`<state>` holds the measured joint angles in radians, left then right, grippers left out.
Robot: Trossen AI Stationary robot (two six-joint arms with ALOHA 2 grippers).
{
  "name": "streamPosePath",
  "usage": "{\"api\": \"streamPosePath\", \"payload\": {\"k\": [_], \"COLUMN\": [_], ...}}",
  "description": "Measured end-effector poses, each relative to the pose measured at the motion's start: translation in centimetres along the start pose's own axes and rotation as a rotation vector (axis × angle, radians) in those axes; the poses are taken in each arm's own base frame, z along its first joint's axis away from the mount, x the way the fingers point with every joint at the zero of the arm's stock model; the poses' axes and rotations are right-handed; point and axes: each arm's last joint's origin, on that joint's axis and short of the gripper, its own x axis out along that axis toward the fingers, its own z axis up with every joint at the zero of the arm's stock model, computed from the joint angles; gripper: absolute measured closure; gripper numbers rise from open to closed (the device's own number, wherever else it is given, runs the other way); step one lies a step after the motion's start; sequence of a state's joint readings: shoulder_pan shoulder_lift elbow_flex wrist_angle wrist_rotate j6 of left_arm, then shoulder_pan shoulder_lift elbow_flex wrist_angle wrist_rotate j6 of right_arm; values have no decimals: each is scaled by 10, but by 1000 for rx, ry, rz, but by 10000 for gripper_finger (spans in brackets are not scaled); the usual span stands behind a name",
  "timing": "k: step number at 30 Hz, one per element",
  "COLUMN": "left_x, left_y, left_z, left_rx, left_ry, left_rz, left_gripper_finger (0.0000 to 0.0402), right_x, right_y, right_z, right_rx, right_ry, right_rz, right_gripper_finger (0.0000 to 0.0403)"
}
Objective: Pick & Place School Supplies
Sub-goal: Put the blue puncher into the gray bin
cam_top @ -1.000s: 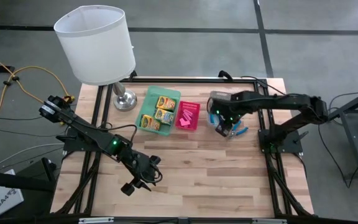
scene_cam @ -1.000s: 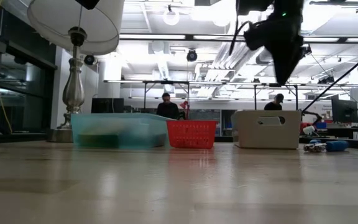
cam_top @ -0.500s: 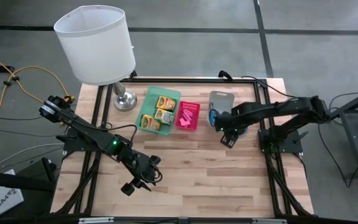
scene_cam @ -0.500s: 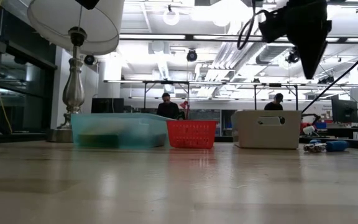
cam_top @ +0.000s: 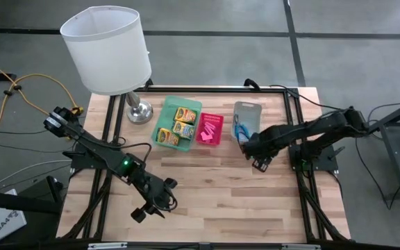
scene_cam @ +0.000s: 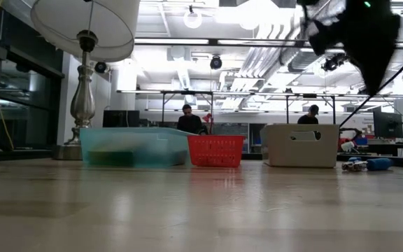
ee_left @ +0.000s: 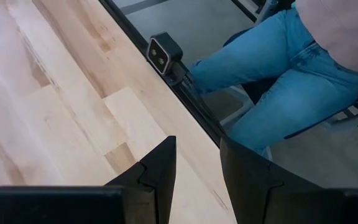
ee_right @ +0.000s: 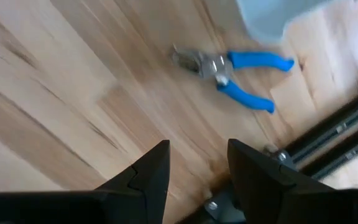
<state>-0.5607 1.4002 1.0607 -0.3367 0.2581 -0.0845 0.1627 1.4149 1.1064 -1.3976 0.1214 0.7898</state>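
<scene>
- Three yellow-and-green crayon boxes [cam_top: 176,126] in the green tray [cam_top: 192,105], packed in a row from the tray's lamp-side near corner toward its far end; each box's long axis lying across the tray's width.
- Several small pink erasers [cam_top: 208,129] heaped in the pink tray [cam_top: 216,116], just beside the green tray; exact count impossible to tell, and no common direction among them.
- One blue-handled tool [cam_top: 241,130] lying in the grey tray [cam_top: 248,107], long axis running along the tray's length; which end is the metal tip cannot be made out from above.
- A second blue-handled tool [ee_right: 233,67] flat on the bare wood [ee_right: 55,93] just beside the grey tray's corner [ee_right: 272,15], seen in the right wrist view; two blue handles splayed into a narrow V, metal jaws at the opposite end, pointing away from the tray corner. Hidden under the arm in the high view.
- Two such tools in all: one in the tray, one on the table.
- Right gripper [cam_top: 258,157] hanging above the table just in front of the grey tray, fingers [ee_right: 146,177] parted with a clear gap, nothing between them; loose tool lying ahead of the fingertips, not touched.
- Left gripper [cam_top: 151,205] high over the front of the table, well apart from all the trays, fingers [ee_left: 157,177] spread a little, holding nothing; a seated person's blue-jeaned legs [ee_left: 272,74] beyond the table edge in its wrist view.
- White-shaded lamp [cam_top: 108,50] at the table's far left corner, beside the green tray.
</scene>
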Motion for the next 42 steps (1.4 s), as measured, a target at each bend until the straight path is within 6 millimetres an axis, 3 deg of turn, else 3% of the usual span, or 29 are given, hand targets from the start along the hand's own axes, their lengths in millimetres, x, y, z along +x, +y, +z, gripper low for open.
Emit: {"api": "streamPosePath", "payload": {"k": [8,19,27,36,42], "left_x": [1,1,0,0,0], "left_y": [-4,-3,-4,-2,-3], "left_z": [0,1,6,8,10], "left_rx": [9,16,52,42,16], "left_ry": [3,-14,-61,-84,-105], "left_rz": [-9,-7,-9,40,36], "left_gripper_finger": [280,280,280,280,280], "right_x": [48,81,70,49,53], "right_y": [3,0,-8,-44,-45], "right_z": [-13,-17,-17,-19,-14], "right_rx": [-128,-278,-382,-276,-250], "right_ry": [44,-15,-141,-261,-236], "right_rz": [-39,-44,-34,69,76], "right_gripper_finger": [250,250,250,250,250]}}
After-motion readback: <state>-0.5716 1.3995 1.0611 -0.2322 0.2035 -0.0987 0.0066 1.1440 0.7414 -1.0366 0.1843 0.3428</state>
